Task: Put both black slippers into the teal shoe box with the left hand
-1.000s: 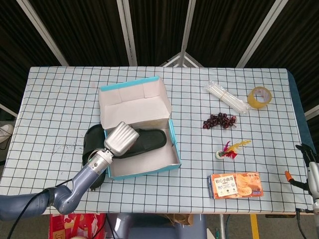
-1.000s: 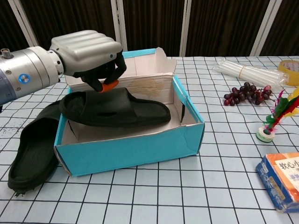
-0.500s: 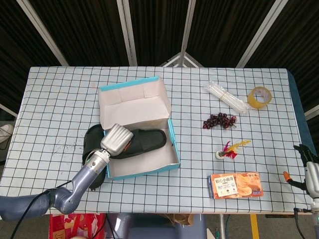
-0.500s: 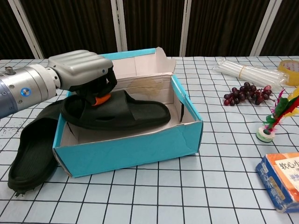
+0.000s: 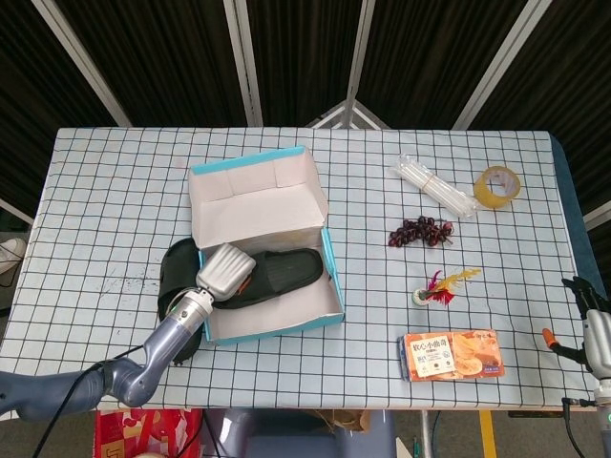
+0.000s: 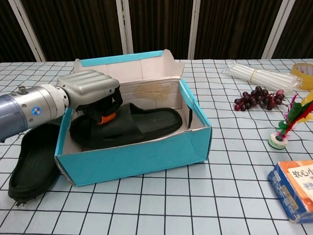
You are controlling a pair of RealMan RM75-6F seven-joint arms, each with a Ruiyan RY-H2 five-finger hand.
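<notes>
Now the left hand [image 6: 90, 90], left of centre, presses its closed fingers [image 6: 105, 113] down on one black slipper [image 6: 142, 125] lying inside the teal shoe box [image 6: 146, 155]. Just left, the other slipper [image 6: 32, 161] lies on the tabletop [image 6: 195, 205]. The right hand shows at lower right; its fingers and thumb are spread.

Slippers [image 6: 132, 125] matt black rubbery foam; shoe box [image 6: 146, 156] teal card, plain pale inside; left hand [image 6: 90, 88] smooth silver metallic shell; tablecloth [image 6: 195, 205] gridded fabric.
</notes>
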